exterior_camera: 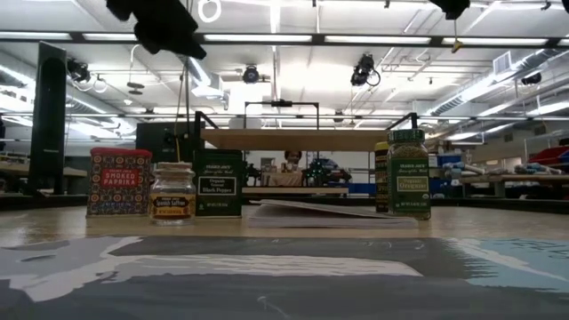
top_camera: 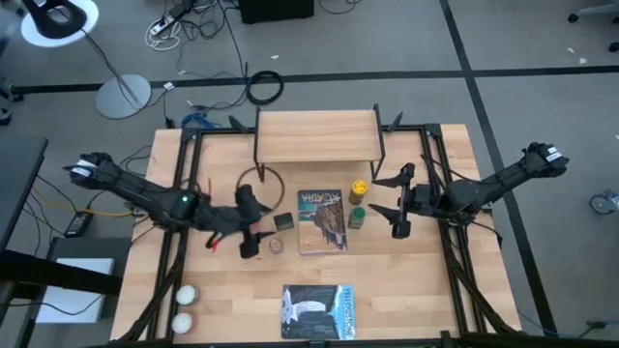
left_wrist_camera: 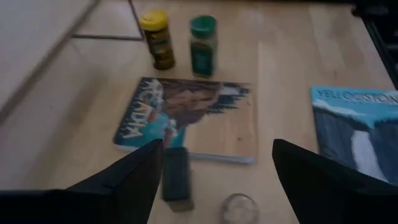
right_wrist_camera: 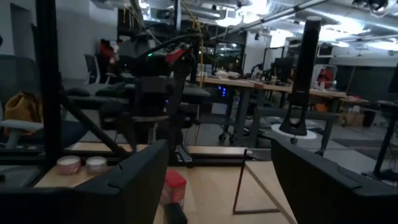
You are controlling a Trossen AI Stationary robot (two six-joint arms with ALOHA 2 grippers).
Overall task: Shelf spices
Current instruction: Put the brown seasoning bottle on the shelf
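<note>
The shelf (top_camera: 314, 135) stands at the table's far edge on thin black legs. In the low view a red tin (exterior_camera: 119, 182), a tiny pale jar (exterior_camera: 172, 193) and a dark square tin (exterior_camera: 218, 184) stand left of a green jar (exterior_camera: 409, 173). The yellow-lidded jar (top_camera: 359, 188) stands just beyond the green jar (top_camera: 356, 217). My left gripper (left_wrist_camera: 214, 149) hovers open above the dark tin (left_wrist_camera: 176, 174) and the pale jar (left_wrist_camera: 239, 208), and it hides the red tin from above. My right gripper (top_camera: 395, 203) hangs open, raised, right of the green jar.
An Acadia booklet (top_camera: 321, 220) lies flat mid-table between the two groups of containers. A Yellowstone booklet (top_camera: 318, 311) lies at the near edge. Two small white-topped tubs (top_camera: 183, 307) sit at the near left corner. A black wire ring (top_camera: 259, 184) shows beside my left gripper.
</note>
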